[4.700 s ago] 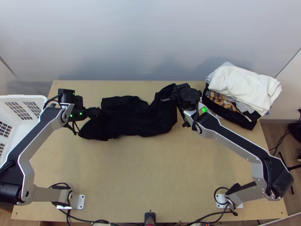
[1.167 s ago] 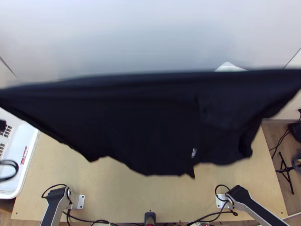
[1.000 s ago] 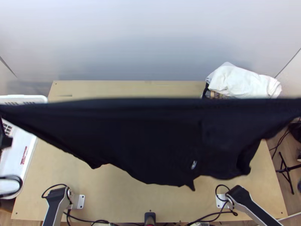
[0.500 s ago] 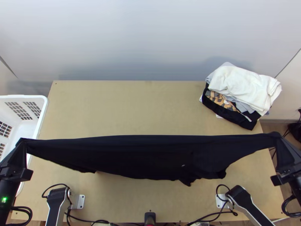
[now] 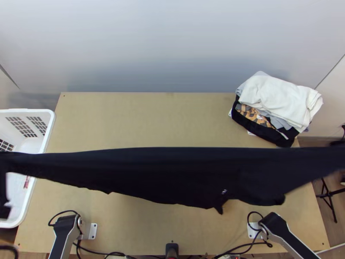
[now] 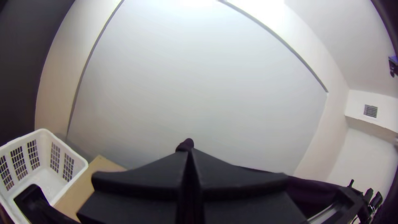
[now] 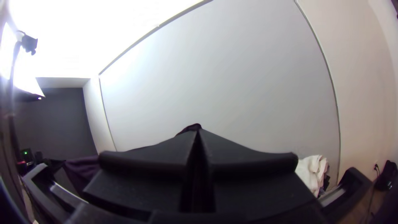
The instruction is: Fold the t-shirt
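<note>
Tightly, left pincer [image 5: 2, 185] and right pincer [image 7: 198, 132] pinch t-shirt [image 5: 168, 175].

I face a smooth, pale grey wall [image 5: 172, 43] beyond the light wooden table [image 5: 146, 116]. Wood-toned floor [image 5: 338, 233] adjoins my right side; a black stand [image 5: 329, 203] is positioned there. My right wrist view registers a dark grey wall [image 7: 54, 118] and a bright lamp [image 7: 27, 81]; my left, a slatted vent [image 6: 370, 110].
</note>
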